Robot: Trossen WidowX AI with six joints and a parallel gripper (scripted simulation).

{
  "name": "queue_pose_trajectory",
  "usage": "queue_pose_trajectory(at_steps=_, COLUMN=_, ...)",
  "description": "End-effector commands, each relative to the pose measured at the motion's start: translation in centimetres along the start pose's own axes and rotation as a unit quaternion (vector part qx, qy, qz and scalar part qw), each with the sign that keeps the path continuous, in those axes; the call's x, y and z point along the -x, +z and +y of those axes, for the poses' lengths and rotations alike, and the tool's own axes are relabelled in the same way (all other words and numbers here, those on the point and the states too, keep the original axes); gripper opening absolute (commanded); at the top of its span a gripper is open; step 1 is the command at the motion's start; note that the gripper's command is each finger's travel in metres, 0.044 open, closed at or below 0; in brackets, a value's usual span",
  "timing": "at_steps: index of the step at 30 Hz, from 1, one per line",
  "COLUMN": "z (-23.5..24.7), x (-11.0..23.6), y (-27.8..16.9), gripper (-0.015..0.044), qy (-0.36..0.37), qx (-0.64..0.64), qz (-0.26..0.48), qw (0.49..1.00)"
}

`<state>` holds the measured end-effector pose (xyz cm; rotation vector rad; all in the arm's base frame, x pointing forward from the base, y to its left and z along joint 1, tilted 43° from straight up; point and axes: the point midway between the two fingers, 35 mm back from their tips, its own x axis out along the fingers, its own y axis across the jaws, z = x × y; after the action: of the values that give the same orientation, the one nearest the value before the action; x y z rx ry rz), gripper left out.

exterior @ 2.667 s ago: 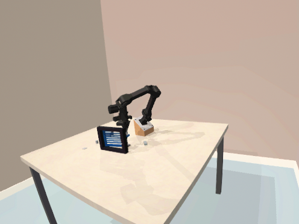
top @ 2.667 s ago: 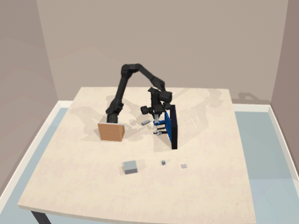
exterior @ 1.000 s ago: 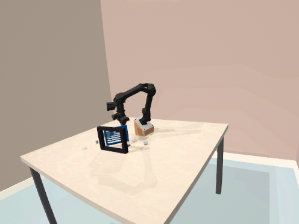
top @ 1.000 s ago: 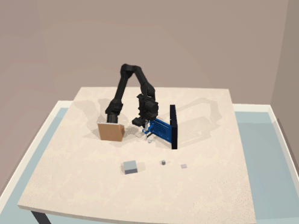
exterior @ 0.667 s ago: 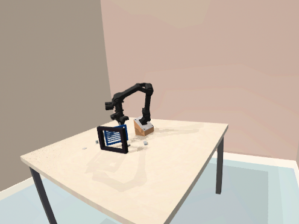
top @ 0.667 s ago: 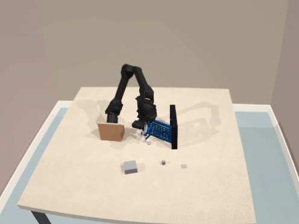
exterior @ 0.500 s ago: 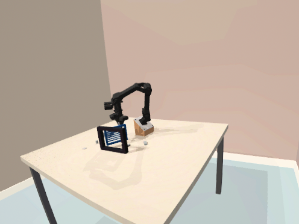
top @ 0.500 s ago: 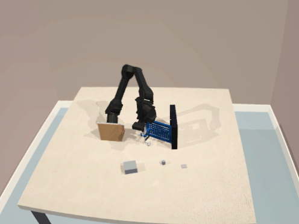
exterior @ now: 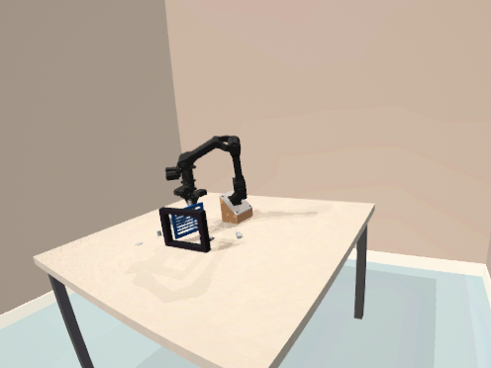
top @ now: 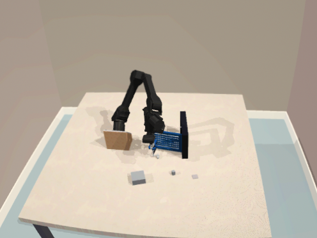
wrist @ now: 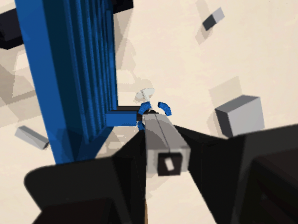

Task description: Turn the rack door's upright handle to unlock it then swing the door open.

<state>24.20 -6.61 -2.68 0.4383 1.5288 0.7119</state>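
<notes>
The blue slatted door (top: 169, 150) (wrist: 40, 75) stands wide open, roughly square to the black frame (top: 185, 145) (exterior: 205, 232). Its exact angle is hard to read. My gripper (exterior: 192, 202) (wrist: 157, 131) points down at the door's free edge, shut on the upright grey handle (wrist: 170, 145). The handle's square top end shows between the fingers in the wrist view. Two curved blue pieces (wrist: 164, 108) sit around its foot, beside the door's short blue arm (wrist: 121, 118). How far the handle is turned, I cannot tell.
The arm's brown base block (top: 117, 141) (exterior: 230, 213) stands left of the door. A grey block (top: 138, 176), a small grey cube (top: 173, 173) and a flat grey piece (top: 195, 176) lie in front. A small whitish piece (top: 157, 156) (wrist: 145, 94) lies close to the handle's foot.
</notes>
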Motion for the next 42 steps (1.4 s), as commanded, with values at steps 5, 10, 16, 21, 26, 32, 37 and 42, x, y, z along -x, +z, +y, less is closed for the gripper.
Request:
queue_pose_trajectory(at_steps=5, z=-2.1, x=0.1, y=0.6, gripper=0.0023, qy=-0.003, qx=0.075, qz=0.000, qw=0.997)
queue_pose_trajectory(at_steps=10, z=-3.4, x=0.1, y=1.1, gripper=0.0023, qy=-0.003, qx=0.115, qz=0.000, qw=0.993)
queue_pose_trajectory(at_steps=16, z=-4.6, x=0.1, y=1.6, gripper=0.0023, qy=-0.004, qx=0.154, qz=0.000, qw=0.988)
queue_pose_trajectory(at_steps=21, z=-4.6, x=0.1, y=1.6, gripper=0.0023, qy=-0.004, qx=0.155, qz=0.000, qw=0.988)
queue_pose_trajectory(at_steps=26, z=-4.6, x=0.1, y=1.6, gripper=0.0023, qy=-0.004, qx=0.155, qz=0.000, qw=0.988)
queue_pose_trajectory(at_steps=32, z=-4.6, x=0.1, y=1.6, gripper=0.0076, qy=-0.004, qx=0.155, qz=0.000, qw=0.988)
queue_pose_trajectory(at_steps=37, z=-4.6, x=0.1, y=1.6, gripper=0.0207, qy=-0.004, qx=0.155, qz=0.000, qw=0.988)
queue_pose_trajectory(at_steps=42, z=-4.6, x=0.1, y=1.6, gripper=0.0295, qy=-0.004, qx=0.155, qz=0.000, qw=0.988)
